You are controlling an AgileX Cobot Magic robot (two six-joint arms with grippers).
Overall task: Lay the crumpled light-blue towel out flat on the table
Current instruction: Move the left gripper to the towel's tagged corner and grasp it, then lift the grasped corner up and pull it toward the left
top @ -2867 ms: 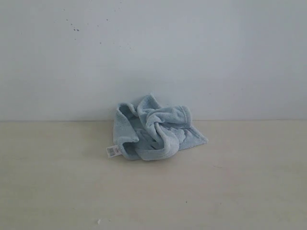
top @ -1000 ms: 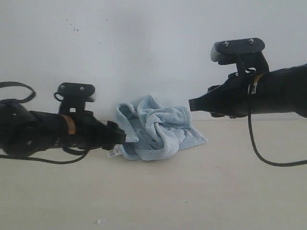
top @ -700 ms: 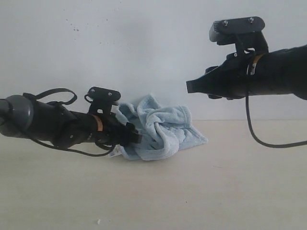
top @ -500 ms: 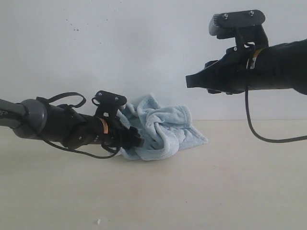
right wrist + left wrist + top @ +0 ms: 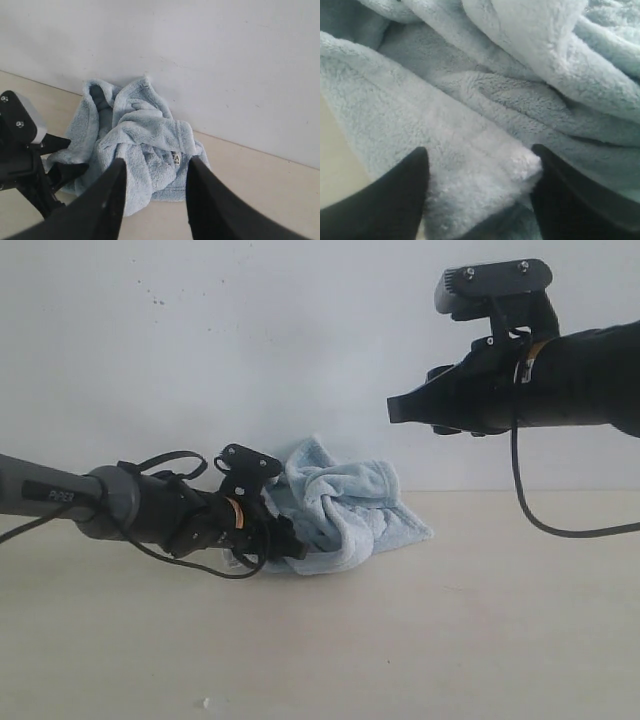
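Observation:
The crumpled light-blue towel (image 5: 345, 502) lies bunched on the cream table (image 5: 450, 640) close to the wall. My left gripper (image 5: 288, 537) is low at the towel's left edge. In the left wrist view this gripper (image 5: 479, 150) is open, with a thick fluffy fold (image 5: 480, 170) between its black fingers (image 5: 402, 197). My right gripper (image 5: 392, 411) hangs open in the air above and to the right of the towel. Its wrist view shows the open gripper (image 5: 156, 161), with the towel (image 5: 135, 130) and a small label (image 5: 175, 158) far below it.
The white-grey wall (image 5: 300, 340) rises right behind the towel. Bare tabletop (image 5: 280, 190) stretches in front and to both sides. A small white speck (image 5: 206, 702) lies near the front edge. The left arm's cables (image 5: 170, 465) loop beside the towel.
The left arm has reached further right and lower, bringing its fingers around the towel's left fold and covering the white tag. The right arm rose a little, then held still.

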